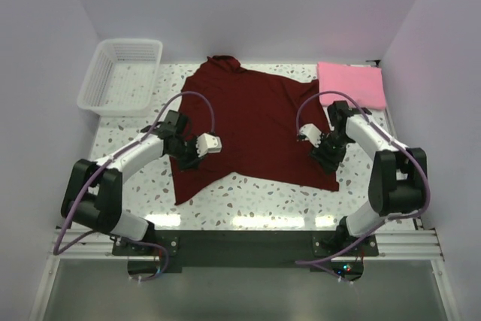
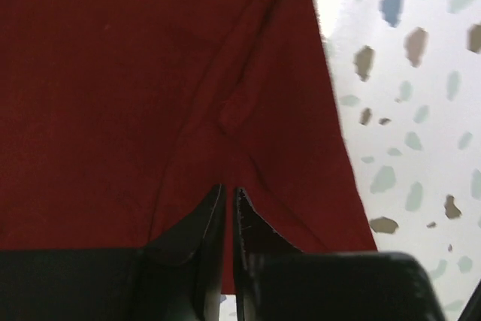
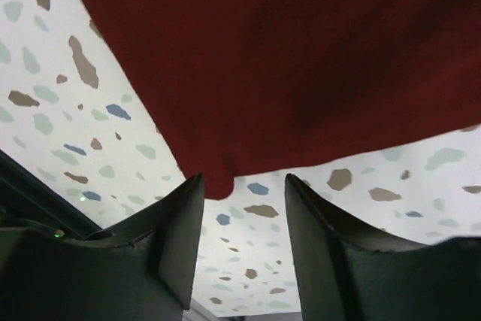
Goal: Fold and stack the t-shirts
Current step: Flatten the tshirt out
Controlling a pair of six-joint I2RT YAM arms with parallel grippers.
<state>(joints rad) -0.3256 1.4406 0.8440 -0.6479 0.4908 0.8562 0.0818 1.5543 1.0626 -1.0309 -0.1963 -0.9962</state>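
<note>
The left end effector [image 2: 229, 190] is closing above the shirt [image 1: 255, 118]; the right end effector [image 3: 243, 180] (jaws apart) may miss its corner, skewing the fold.

You are working in a robotics lab cell, a closed test bench and not a room for living. Plain white wall panels [image 1: 263, 5] stand around a speckled table [image 1: 248, 197] on three sides. The left arm [image 1: 135, 154] and the right arm [image 1: 372, 137] are bolted to a metal rail [image 1: 406, 242] at the table's near edge, with purple cables [image 1: 199, 99] running loose along them and a white plastic basket [image 1: 124, 73] in the far left corner.
</note>
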